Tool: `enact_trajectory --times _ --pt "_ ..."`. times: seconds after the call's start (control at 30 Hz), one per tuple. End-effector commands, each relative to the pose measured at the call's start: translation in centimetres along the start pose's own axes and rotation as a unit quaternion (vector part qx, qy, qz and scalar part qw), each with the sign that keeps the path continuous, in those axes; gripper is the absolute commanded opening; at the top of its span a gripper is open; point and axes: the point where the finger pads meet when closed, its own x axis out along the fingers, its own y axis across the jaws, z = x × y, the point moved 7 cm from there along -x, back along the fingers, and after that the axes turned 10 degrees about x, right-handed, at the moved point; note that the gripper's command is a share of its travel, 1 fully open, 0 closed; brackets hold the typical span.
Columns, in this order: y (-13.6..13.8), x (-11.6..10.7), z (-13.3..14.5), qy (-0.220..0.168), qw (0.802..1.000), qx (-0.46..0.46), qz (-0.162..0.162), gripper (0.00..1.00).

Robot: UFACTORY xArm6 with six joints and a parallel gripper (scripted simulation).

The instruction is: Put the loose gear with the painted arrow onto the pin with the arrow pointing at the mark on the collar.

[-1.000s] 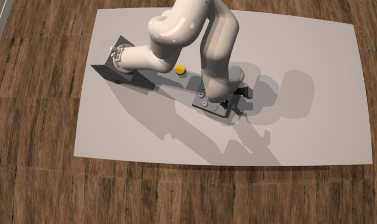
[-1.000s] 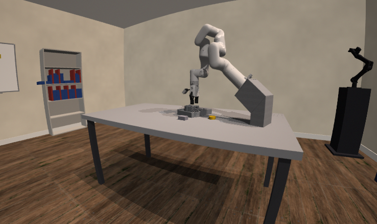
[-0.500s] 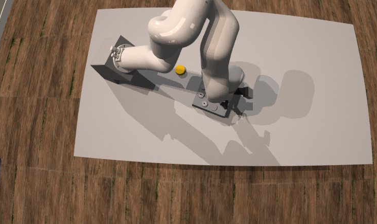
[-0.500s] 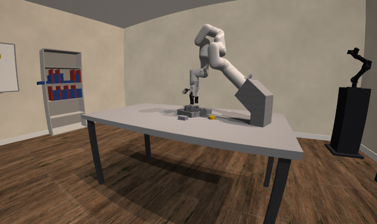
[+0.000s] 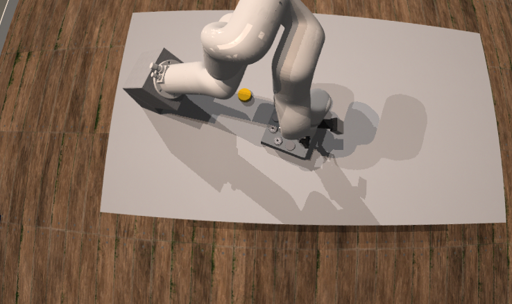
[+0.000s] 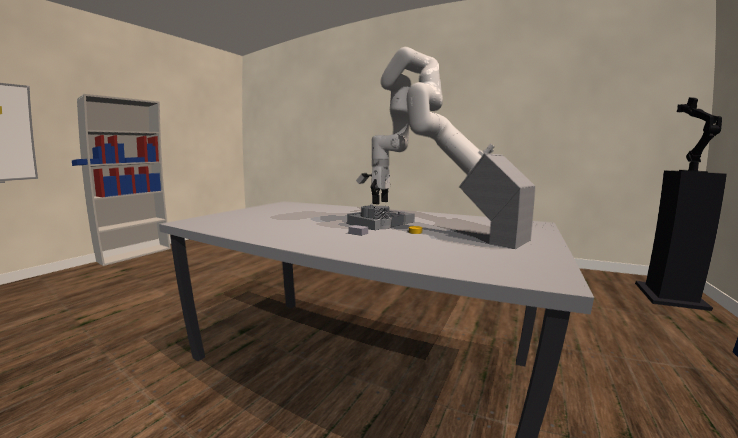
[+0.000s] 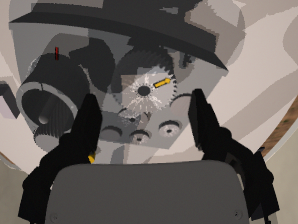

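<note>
We find the pale toothed gear with the yellow painted arrow (image 7: 143,90) lying on the grey timing case (image 5: 295,153), arrow toward 2 o'clock. The black two-finger gripper (image 7: 147,125) hangs above it, jaws wide, holding nothing. The case rests on a grey table top (image 6: 469,261); wood plank floor (image 6: 88,353) and beige walls (image 6: 317,119) surround.

Glossy white arm (image 5: 250,37), matt grey table (image 5: 420,169), rough wood floor (image 5: 250,264)

One arrow-painted gear (image 7: 144,91), one timing case (image 5: 297,153), one yellow puck (image 5: 244,94).
</note>
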Motion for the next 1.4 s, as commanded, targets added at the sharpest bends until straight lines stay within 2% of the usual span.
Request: enact_trajectory --times 0.0,1.37 --pt "0.0 0.0 -0.1 0.001 1.0 0.0 0.0 0.93" --pt "0.0 3.3 -0.1 0.001 1.0 0.0 0.0 0.93"
